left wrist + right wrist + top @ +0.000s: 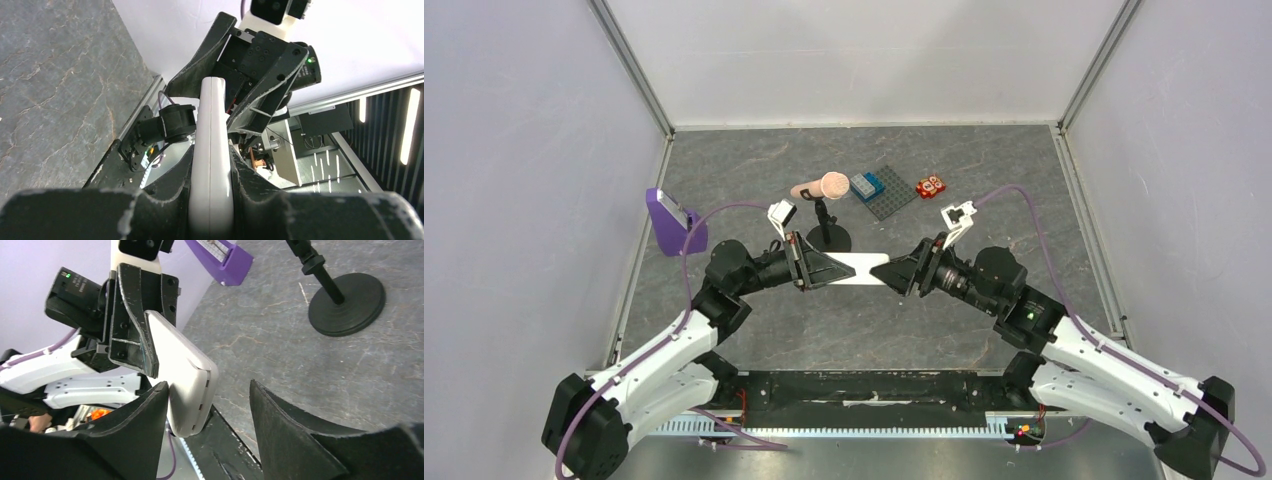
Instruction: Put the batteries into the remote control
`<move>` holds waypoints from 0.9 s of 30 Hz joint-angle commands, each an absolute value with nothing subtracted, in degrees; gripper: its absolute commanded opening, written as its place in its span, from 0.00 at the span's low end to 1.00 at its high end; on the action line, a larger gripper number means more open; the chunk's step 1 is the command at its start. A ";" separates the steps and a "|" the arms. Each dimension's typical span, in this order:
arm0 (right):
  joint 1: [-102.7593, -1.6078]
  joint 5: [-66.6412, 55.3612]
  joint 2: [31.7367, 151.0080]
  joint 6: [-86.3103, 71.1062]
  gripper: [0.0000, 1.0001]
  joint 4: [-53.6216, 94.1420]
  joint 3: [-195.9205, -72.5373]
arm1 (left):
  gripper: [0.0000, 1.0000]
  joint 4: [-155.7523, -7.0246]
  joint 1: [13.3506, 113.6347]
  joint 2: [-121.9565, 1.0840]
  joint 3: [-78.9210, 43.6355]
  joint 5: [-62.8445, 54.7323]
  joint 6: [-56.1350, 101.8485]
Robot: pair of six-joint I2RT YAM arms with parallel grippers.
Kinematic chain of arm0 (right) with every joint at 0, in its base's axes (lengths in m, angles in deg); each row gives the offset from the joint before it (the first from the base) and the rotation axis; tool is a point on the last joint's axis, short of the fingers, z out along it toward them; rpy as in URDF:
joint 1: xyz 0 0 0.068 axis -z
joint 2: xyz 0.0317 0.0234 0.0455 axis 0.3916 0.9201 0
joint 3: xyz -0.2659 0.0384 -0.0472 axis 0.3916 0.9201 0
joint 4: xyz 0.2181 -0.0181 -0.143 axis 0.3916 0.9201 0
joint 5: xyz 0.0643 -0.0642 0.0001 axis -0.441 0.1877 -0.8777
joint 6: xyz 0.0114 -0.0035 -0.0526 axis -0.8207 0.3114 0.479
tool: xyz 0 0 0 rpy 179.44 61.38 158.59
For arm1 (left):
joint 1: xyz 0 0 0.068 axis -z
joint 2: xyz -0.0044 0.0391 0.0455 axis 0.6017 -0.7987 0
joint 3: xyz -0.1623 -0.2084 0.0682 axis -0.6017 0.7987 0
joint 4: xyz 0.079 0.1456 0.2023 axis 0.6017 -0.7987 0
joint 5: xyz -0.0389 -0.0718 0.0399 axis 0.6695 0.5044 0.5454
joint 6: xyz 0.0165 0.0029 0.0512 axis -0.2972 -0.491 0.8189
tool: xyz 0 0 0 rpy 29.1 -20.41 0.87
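Bracing the remote control (pixel 182 365)
Left claw (pixel 210 195) clamps it; right claw (pixel 207 390) gapes around its free end, not gripping: close squarely, centred.

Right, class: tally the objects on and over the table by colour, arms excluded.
White: 1 remote control
Purple: 1 wedge
Red: 1 block
Grey: 1 baseplate
Blue: 1 brick
Pink: 1 cylinder
Black: 1 stand
Total: 7

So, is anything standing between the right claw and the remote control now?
Nothing visible. The remote control, gripped by the left claw, already reaches between the right claw's open fingers.
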State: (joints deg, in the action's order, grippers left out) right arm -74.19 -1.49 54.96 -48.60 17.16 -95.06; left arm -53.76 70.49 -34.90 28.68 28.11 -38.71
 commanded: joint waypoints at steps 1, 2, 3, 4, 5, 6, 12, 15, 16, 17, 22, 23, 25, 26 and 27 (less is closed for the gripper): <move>-70.64 -8.78 53.61 -53.07 0.61 12.18 -93.05 | 0.02 -46.19 70.48 -34.14 28.97 30.36 -42.48; -70.16 -9.70 53.48 -53.70 0.60 11.54 -92.39 | 0.02 -46.09 70.53 -34.08 29.02 30.47 -42.49; -69.70 -10.28 53.42 -54.08 0.60 10.95 -92.01 | 0.02 -46.00 70.47 -34.12 29.18 30.58 -42.42; -69.54 -10.62 53.44 -54.22 0.60 10.61 -91.70 | 0.02 -45.83 70.48 -34.12 29.18 30.70 -42.38; -69.30 -10.95 53.54 -54.38 0.60 10.60 -91.58 | 0.02 -45.66 70.47 -34.09 29.24 30.79 -42.47; -69.12 -11.13 53.63 -54.61 0.60 10.46 -91.43 | 0.02 -45.57 70.44 -34.22 29.22 30.84 -42.47; -68.41 -12.11 54.02 -55.05 0.52 9.89 -90.46 | 0.02 -44.33 70.47 -34.91 29.35 30.67 -43.14; -68.16 -12.36 53.87 -54.86 0.45 9.74 -90.15 | 0.02 -43.94 70.39 -35.09 29.51 30.32 -43.37; -68.10 -12.34 53.80 -54.82 0.44 9.74 -90.19 | 0.02 -43.94 70.39 -35.18 29.56 30.23 -43.41; -68.05 -12.41 53.67 -54.71 0.42 9.73 -90.12 | 0.02 -43.94 70.39 -35.23 29.61 30.22 -43.30; -67.66 -12.27 53.48 -54.54 0.34 10.21 -90.32 | 0.02 -45.07 70.39 -35.48 29.66 29.88 -42.19; -67.63 -12.17 53.43 -54.46 0.34 10.40 -90.40 | 0.02 -45.61 70.42 -35.40 29.66 29.71 -41.86; -67.57 -11.86 53.26 -54.23 0.31 10.97 -90.70 | 0.02 -46.35 70.37 -35.56 29.65 29.39 -41.13; -67.62 -11.65 53.27 -53.85 0.30 11.56 -91.04 | 0.02 -46.88 70.37 -35.57 29.59 29.26 -40.70; -67.60 -11.38 53.34 -53.66 0.28 12.09 -91.38 | 0.02 -47.45 70.34 -35.58 29.48 29.18 -40.21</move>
State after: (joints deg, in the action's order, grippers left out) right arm -68.20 -12.81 53.84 -55.51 9.77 -90.87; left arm -50.32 70.49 -35.99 29.97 28.72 -39.60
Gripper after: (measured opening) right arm 0.316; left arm 0.281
